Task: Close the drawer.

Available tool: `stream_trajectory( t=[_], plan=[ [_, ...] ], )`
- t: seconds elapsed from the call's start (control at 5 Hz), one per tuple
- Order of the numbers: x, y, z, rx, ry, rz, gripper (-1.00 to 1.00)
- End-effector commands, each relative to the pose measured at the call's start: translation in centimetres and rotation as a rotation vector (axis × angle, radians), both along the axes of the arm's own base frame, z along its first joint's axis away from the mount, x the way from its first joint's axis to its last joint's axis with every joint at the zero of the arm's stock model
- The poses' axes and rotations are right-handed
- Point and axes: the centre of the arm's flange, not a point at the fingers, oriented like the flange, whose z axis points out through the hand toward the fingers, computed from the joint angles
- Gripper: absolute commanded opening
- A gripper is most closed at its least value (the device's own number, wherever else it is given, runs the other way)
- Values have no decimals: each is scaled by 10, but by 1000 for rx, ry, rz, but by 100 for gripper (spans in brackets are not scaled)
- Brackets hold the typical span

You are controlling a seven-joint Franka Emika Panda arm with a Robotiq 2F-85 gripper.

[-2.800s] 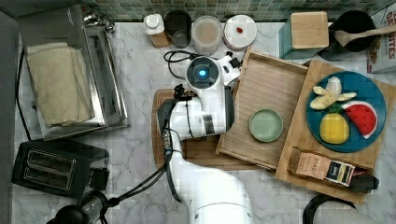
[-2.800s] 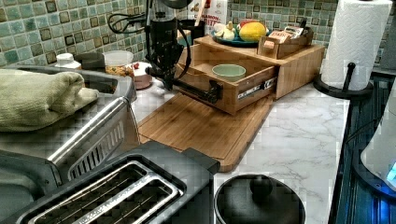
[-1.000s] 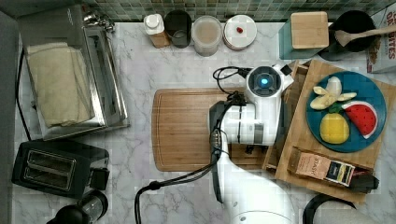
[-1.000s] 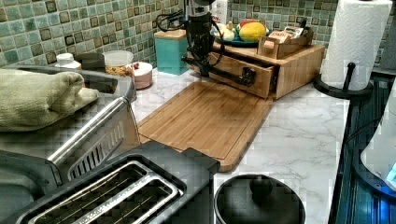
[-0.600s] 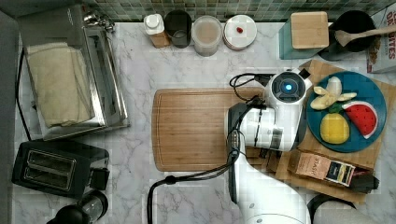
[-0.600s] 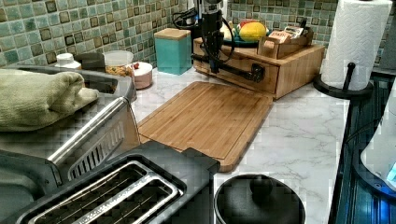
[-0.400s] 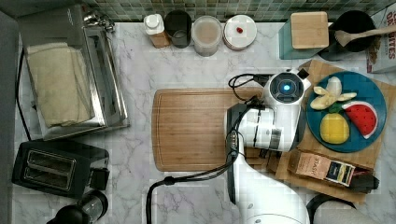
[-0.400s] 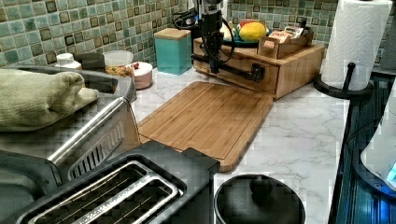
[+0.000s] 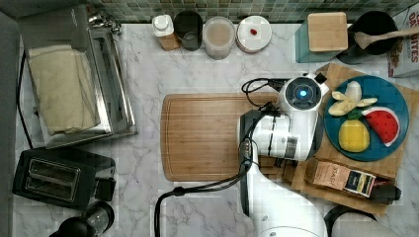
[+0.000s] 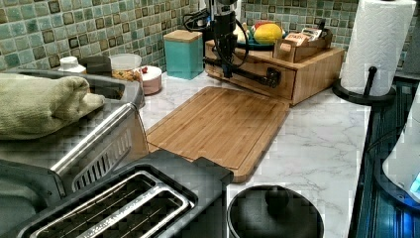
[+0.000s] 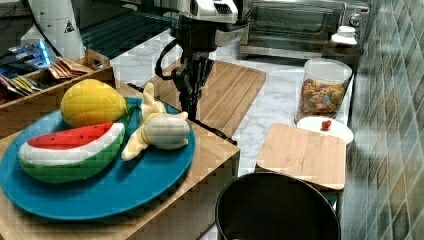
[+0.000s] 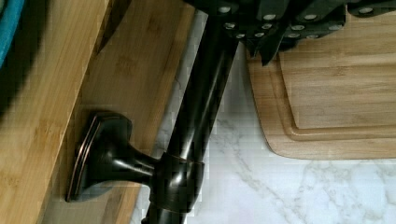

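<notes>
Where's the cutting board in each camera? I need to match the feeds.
Top view: cutting board at centre, left of the arm.
Left view: centre, before the wooden box.
Right view: upper middle, behind the arm.
Wrist view: near the dark handle.
Shared landmark: the blue plate on the box.

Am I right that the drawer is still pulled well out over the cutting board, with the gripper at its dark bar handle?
Not quite. The drawer is pushed in, its front about flush with the wooden box, as the left view shows. The cutting board lies uncovered in front of it. The gripper is indeed at the dark bar handle.
</notes>
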Motion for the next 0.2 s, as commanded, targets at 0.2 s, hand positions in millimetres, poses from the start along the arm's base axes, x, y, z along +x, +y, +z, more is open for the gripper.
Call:
stream_trajectory(
  t=[0.2],
  plan=[
    [-94, -179, 11, -85, 0, -302, -100]
  ],
)
